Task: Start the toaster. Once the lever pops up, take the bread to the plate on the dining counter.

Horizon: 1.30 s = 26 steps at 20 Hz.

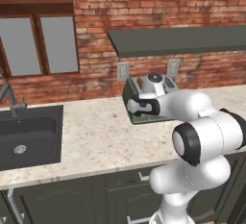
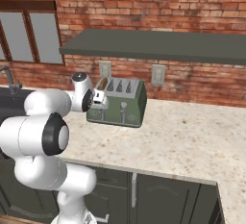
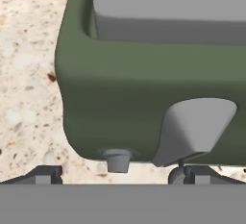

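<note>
**Open gripper at the toaster's front**

From the right base view we see the sage-green toaster (image 2: 121, 104) standing on the speckled stone worktop (image 2: 192, 141) under a dark shelf (image 2: 158, 45), its top slots in a row and a brown slice of bread (image 2: 102, 83) standing in the slot at the left end. The left base view hides most of that behind the white arm, but it gives us the dark sink (image 1: 29, 134) and the window (image 1: 38, 45) off to the left. In the hand view we look close at the toaster's green front, with a silver lever (image 3: 194, 129) and a small knob (image 3: 117, 159) low on it. The gripper (image 3: 115, 175) is spread wide with nothing between its fingers, one fingertip (image 3: 190, 174) just beneath the lever.
</note>
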Motion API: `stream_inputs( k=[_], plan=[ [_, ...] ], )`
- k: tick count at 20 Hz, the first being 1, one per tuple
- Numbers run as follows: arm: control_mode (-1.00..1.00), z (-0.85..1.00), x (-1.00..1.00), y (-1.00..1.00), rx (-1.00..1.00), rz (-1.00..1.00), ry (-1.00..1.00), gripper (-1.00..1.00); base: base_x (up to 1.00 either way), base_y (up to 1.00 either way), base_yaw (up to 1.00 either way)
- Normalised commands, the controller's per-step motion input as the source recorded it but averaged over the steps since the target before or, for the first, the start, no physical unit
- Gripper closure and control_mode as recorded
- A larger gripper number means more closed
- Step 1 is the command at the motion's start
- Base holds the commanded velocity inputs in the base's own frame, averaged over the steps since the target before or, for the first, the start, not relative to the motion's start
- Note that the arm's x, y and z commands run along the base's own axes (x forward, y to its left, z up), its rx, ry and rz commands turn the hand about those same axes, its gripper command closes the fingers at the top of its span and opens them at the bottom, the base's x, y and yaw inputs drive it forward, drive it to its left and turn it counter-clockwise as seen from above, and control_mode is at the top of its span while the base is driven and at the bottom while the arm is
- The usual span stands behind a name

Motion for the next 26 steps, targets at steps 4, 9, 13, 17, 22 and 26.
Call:
stream_inputs(
  k=[4,9,13,17,22,26],
  plan=[
    [-1.0,-0.11,0.0,0.0,0.0,0.0,0.0,-1.0,0.0,0.0,0.0],
    [-1.0,-0.13,0.0,0.0,0.0,0.0,0.0,-1.0,0.0,0.0,0.0],
    [-1.0,-0.14,0.0,0.0,0.0,0.0,0.0,-1.0,0.0,0.0,0.0],
    [-1.0,-0.12,0.0,0.0,0.0,0.0,0.0,-1.0,0.0,0.0,0.0],
    [-1.0,-0.07,0.0,0.0,0.0,0.0,0.0,-1.0,0.0,0.0,0.0],
    [-1.0,-0.03,0.0,0.0,0.0,0.0,0.0,-1.0,0.0,0.0,0.0]
  ],
)
